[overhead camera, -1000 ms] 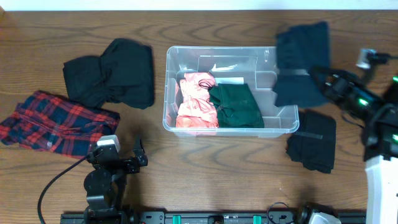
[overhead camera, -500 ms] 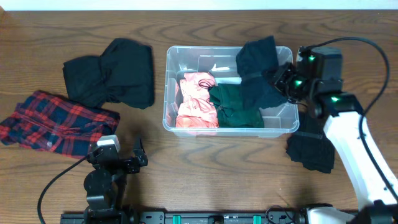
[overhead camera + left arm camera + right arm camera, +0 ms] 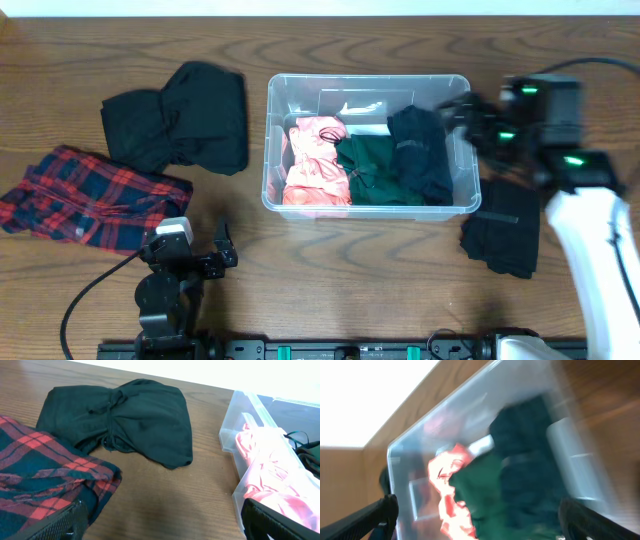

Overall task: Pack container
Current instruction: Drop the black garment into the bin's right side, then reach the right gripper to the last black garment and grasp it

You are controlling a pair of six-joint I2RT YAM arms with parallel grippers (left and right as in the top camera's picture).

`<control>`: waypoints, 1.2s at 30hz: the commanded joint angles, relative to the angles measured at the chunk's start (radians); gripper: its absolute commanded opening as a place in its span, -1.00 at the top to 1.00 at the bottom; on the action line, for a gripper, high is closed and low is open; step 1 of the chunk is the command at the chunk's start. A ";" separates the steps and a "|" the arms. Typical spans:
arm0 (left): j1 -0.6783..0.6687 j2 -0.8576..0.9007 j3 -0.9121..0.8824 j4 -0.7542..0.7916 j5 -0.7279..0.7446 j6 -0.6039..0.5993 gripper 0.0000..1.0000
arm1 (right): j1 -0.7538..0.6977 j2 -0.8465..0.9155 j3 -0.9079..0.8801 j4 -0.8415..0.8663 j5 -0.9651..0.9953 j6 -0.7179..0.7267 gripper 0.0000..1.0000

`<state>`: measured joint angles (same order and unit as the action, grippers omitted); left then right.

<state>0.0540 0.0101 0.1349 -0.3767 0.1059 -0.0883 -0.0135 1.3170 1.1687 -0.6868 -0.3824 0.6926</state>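
As it stands at the middle of the bench (image 3: 340, 270), toward the far edge, the container (image 3: 365, 79) holds three garments side by side. A pink garment (image 3: 315, 165) fills the left end and touches the left wall. A green garment (image 3: 378, 172) lies at the centre against it. A dark navy garment (image 3: 420, 155) occupies the right end, overlapping the green one's right edge. The back part of the container's floor is bare, and a white label shows there.

Right claw (image 3: 477, 515): it is above the container's right end, just outside the right wall in the overhead view (that view is blurred at this spot). Its wrist camera looks down into the container at the three garments. The two fingers stand wide apart at the bottom corners of that view, and nothing is held between them.

Left claw (image 3: 165, 522): it is low at the near left of the bench, well apart from the container. The fingers are spread wide with nothing between them.

Other items on the bench:
- A black garment (image 3: 185, 125) lies bunched to the left of the container, apart from it.
- A red-and-navy plaid garment (image 3: 85, 195) lies at the far left, with its upper edge near the black one.
- A folded black garment (image 3: 503, 235) lies just beside the container's near right corner, below the right arm.
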 commanded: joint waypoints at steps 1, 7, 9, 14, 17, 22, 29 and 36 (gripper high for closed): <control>-0.004 -0.006 -0.022 0.000 0.007 0.009 -0.96 | -0.163 -0.066 0.040 -0.099 0.016 -0.133 -0.99; -0.004 -0.006 -0.022 0.000 0.007 0.009 -0.96 | -0.541 -0.035 0.037 -0.283 0.017 -0.357 -0.98; -0.004 -0.006 -0.022 0.000 0.007 0.009 -0.96 | -0.656 0.009 0.030 -0.306 0.031 -0.431 -0.98; -0.004 -0.006 -0.022 0.000 0.007 0.009 -0.96 | -0.819 0.170 -0.021 -0.314 0.077 -0.489 -0.98; -0.004 -0.006 -0.022 0.000 0.007 0.009 -0.96 | -0.838 0.297 -0.064 -0.294 0.022 -0.555 -0.98; -0.004 -0.006 -0.022 0.000 0.007 0.009 -0.96 | -0.805 0.481 -0.098 -0.266 -0.057 -0.625 -0.85; -0.004 -0.006 -0.022 0.000 0.007 0.009 -0.96 | -0.671 0.570 -0.172 -0.122 -0.138 -0.668 -0.80; -0.004 -0.006 -0.022 0.000 0.007 0.009 -0.96 | -0.563 0.570 -0.240 -0.046 -0.032 -0.611 -0.24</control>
<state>0.0540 0.0101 0.1349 -0.3763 0.1055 -0.0883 -0.6132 1.8309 1.0008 -0.7315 -0.5411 0.0654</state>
